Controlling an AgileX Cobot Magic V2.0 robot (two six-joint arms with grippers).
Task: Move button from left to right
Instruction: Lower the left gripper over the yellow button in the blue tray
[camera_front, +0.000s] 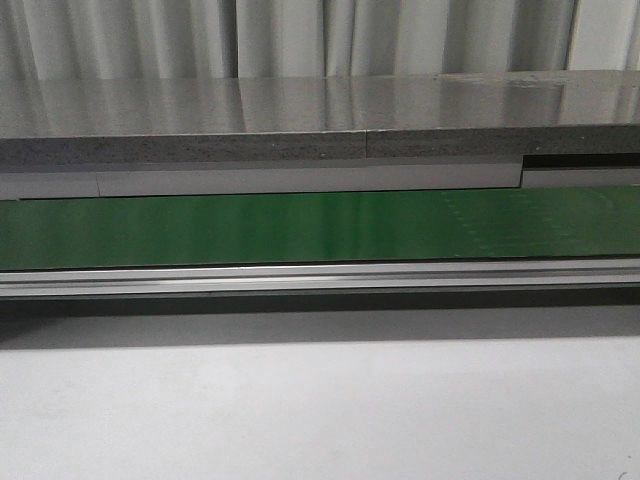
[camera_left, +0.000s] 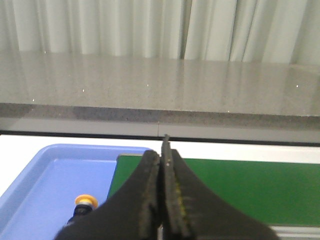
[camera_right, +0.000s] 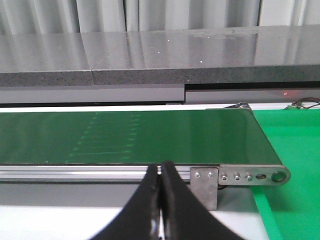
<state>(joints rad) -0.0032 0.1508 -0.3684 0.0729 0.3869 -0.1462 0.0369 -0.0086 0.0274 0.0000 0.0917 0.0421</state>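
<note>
The button (camera_left: 85, 204), with a yellow-orange cap and a black body, lies in a blue tray (camera_left: 40, 185) in the left wrist view; my left fingers partly hide its body. My left gripper (camera_left: 161, 155) is shut and empty, above and beside the tray, near the end of the green conveyor belt (camera_left: 250, 185). My right gripper (camera_right: 161, 170) is shut and empty in front of the belt's (camera_right: 150, 135) other end. Neither gripper nor the button shows in the front view.
The green belt (camera_front: 320, 228) runs across the front view behind an aluminium rail (camera_front: 320, 278), with a grey stone counter (camera_front: 300, 110) and curtains behind. A metal bracket (camera_right: 205, 182) and the end roller (camera_right: 277, 176) sit by my right gripper. A green surface (camera_right: 295, 165) lies beyond.
</note>
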